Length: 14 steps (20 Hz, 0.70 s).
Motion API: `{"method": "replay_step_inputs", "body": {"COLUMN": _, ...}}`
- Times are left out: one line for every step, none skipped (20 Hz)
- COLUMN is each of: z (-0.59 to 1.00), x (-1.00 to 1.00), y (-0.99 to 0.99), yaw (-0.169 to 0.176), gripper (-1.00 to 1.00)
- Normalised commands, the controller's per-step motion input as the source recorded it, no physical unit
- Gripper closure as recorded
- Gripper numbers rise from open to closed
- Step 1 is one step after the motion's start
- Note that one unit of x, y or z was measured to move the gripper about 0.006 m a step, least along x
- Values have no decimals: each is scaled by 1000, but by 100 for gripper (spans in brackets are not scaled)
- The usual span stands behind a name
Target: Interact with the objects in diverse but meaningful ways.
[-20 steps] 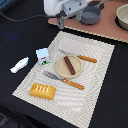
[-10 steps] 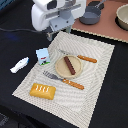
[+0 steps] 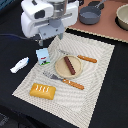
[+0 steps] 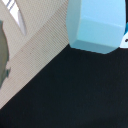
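Looking at the exterior view first, the gripper hangs just above the carton, a little toward the plate. The gripper is open, below the big white arm. The carton stands upright at the edge of the striped mat, just beside the plate on the exterior view's left. My guess is that the step in hand is picking up the carton. To do it well, the gripper should come straight down, open wide over the narrow sides, and squeeze softly so the carton does not tip. The sausage lies on the plate, with its long way running from the far left corner of the mat toward the near right corner. The bread loaf lies on the mat, nearer the camera than the plate. The white fish lies off the mat, on the dark tabletop, past the carton from the plate.

In the wrist view, the carton looks pale blue and close. It sits where the mat meets the tabletop. One finger shows here, at the left edge.
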Motion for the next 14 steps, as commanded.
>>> {"method": "replay_step_inputs", "body": {"z": -377, "x": -677, "y": -43, "yaw": -12, "gripper": -100}}
{"method": "replay_step_inputs", "body": {"z": -357, "x": -623, "y": 0, "yaw": 0, "gripper": -100}}
{"method": "replay_step_inputs", "body": {"z": -340, "x": -506, "y": 0, "yaw": 0, "gripper": -100}}
{"method": "replay_step_inputs", "body": {"z": -354, "x": -489, "y": 29, "yaw": 0, "gripper": -100}}
{"method": "replay_step_inputs", "body": {"z": -366, "x": -497, "y": 3, "yaw": 0, "gripper": -100}}
{"method": "replay_step_inputs", "body": {"z": -380, "x": -497, "y": 0, "yaw": 0, "gripper": -100}}
{"method": "replay_step_inputs", "body": {"z": -383, "x": -486, "y": 0, "yaw": 0, "gripper": -100}}
{"method": "replay_step_inputs", "body": {"z": -403, "x": -480, "y": 0, "yaw": 0, "gripper": -100}}
{"method": "replay_step_inputs", "body": {"z": -403, "x": -474, "y": -11, "yaw": 0, "gripper": -100}}
{"method": "replay_step_inputs", "body": {"z": -391, "x": -446, "y": -6, "yaw": 0, "gripper": -100}}
{"method": "replay_step_inputs", "body": {"z": -380, "x": -437, "y": -17, "yaw": 0, "gripper": -100}}
{"method": "replay_step_inputs", "body": {"z": -366, "x": -411, "y": -14, "yaw": 0, "gripper": -100}}
{"method": "replay_step_inputs", "body": {"z": -357, "x": -369, "y": -43, "yaw": 0, "gripper": -100}}
{"method": "replay_step_inputs", "body": {"z": -334, "x": -331, "y": -74, "yaw": 0, "gripper": -100}}
